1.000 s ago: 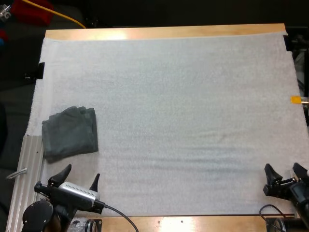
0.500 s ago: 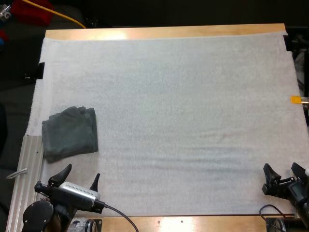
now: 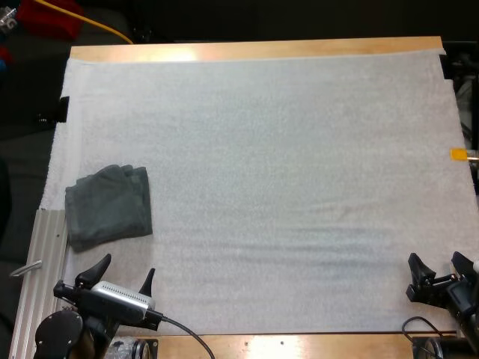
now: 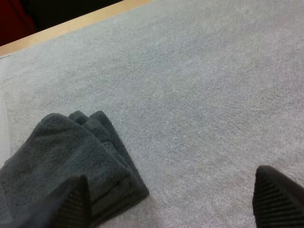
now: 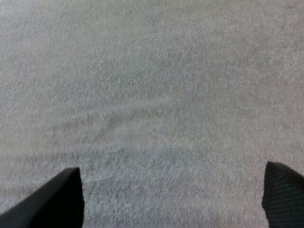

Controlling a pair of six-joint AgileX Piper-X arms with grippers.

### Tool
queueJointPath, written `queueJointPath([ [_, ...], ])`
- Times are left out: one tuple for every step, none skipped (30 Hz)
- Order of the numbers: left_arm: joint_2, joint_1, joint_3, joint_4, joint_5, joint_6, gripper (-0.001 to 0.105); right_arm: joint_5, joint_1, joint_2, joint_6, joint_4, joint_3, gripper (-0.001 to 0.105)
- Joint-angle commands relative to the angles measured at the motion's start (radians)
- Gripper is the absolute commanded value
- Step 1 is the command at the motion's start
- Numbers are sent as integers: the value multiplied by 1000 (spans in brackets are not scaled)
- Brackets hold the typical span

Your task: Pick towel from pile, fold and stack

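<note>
The folded towel (image 3: 108, 206) lies just beyond the open left gripper's (image 3: 127, 268) far side, well left of the open right gripper (image 3: 435, 263).

The high view sits behind both arms and looks forward and down, far enough off to take in the whole white mat (image 3: 284, 164) and the far edge of the wooden surface (image 3: 254, 49). The left wrist view rides behind the left claw (image 3: 127, 265), low and close, facing forward. It shares the folded towel (image 3: 108, 206) with the high view. The right wrist view, behind the right claw (image 3: 435, 259), looks down at nearby mat, which the high view also covers.
</note>
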Motion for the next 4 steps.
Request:
queueJointPath([
  [-137, -1, 1, -19, 4, 6, 68, 1, -3, -46, -5, -10, -4, 75],
  [-137, -1, 1, -19, 4, 6, 68, 1, -3, -46, -5, -10, -4, 75],
  [-137, -1, 1, -19, 4, 6, 68, 1, -3, -46, -5, -10, -4, 75],
  [-137, -1, 1, -19, 4, 6, 68, 1, -3, -46, -5, -10, -4, 75],
])
